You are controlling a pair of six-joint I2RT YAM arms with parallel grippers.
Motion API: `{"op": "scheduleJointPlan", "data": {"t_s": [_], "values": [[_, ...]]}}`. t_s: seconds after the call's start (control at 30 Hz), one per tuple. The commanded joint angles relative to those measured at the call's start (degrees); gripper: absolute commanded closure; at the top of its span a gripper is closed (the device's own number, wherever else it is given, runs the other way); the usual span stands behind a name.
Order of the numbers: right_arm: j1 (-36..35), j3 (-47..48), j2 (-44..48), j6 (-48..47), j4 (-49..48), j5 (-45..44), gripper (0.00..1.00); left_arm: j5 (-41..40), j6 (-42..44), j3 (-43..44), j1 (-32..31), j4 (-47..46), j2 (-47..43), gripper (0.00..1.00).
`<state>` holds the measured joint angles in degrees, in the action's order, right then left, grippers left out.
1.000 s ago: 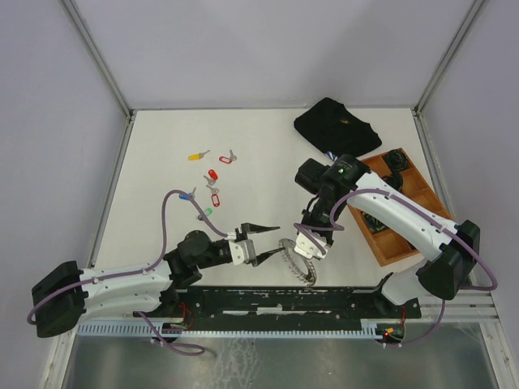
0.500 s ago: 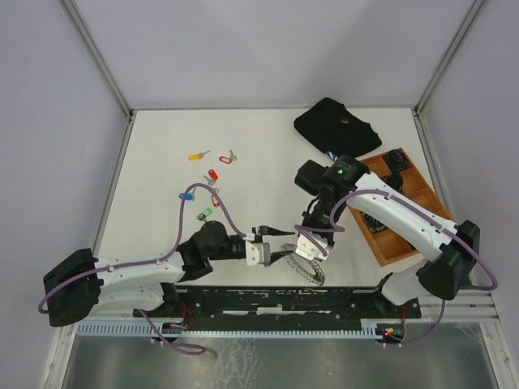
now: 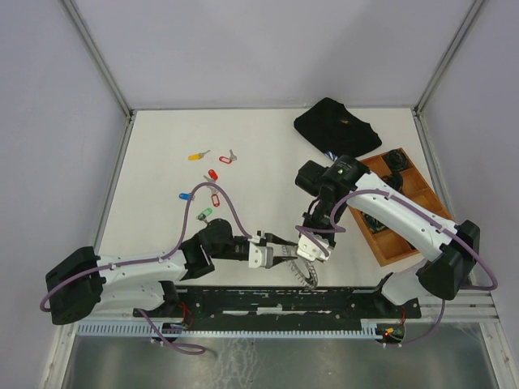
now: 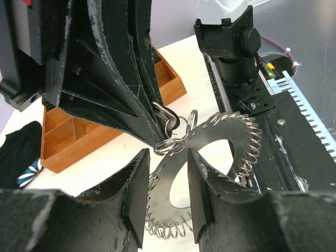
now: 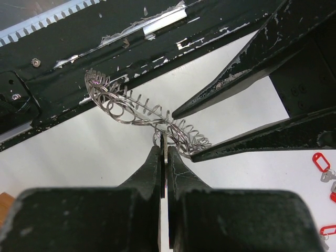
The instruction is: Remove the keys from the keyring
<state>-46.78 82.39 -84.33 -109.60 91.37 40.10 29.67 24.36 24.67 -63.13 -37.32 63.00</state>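
Observation:
The keyring (image 3: 306, 266), a silvery band fringed with small wire rings, hangs tilted near the table's front edge. My right gripper (image 3: 308, 248) is shut on a thin silver and black piece, apparently a key (image 5: 165, 143), that hangs on the ring; in the right wrist view the keyring (image 5: 131, 111) stretches away from the right gripper (image 5: 164, 151). My left gripper (image 4: 168, 153) is open, one finger on each side of the keyring (image 4: 210, 142), with gaps showing. Loose keys lie at the left: yellow (image 3: 197, 155), red (image 3: 212, 174), blue (image 3: 186, 196), green (image 3: 205, 213).
A wooden tray (image 3: 409, 212) holding black items stands at the right. A black pouch (image 3: 336, 126) lies at the back right. The black base rail (image 3: 268, 301) runs along the near edge under the keyring. Red tags (image 5: 321, 160) lie at the right edge of the right wrist view.
My left gripper has moved right to the keyring and its jaws have narrowed around the band. The right gripper keeps its hold and place; the keyring has tilted slightly.

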Motion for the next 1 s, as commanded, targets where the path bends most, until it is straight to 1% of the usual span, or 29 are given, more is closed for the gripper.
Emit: {"op": "scheduleJointPlan", "data": {"t_s": [0.0,0.3,0.47,0.73,0.97], "values": [[-0.3,2.4,0.5,-1.2,2.1,2.5,1.00,2.7,2.1,2.9,-0.5,-0.4,0.3,0.59],[-0.5,2.2,-0.1,-2.6,3.1,3.5,1.00,1.7,3.3,3.3,-0.5,-0.1,0.4,0.59],[-0.8,2.1,-0.6,-2.7,3.1,3.5,1.00,2.5,3.2,3.7,-0.6,0.5,0.2,0.59],[-1.0,2.3,-0.7,-1.9,2.9,2.8,1.00,3.2,2.5,4.2,-0.7,1.0,0.5,0.68],[-0.9,2.7,-0.7,-1.2,2.8,2.3,1.00,4.4,2.6,4.3,-0.8,2.7,0.3,0.71]]}}
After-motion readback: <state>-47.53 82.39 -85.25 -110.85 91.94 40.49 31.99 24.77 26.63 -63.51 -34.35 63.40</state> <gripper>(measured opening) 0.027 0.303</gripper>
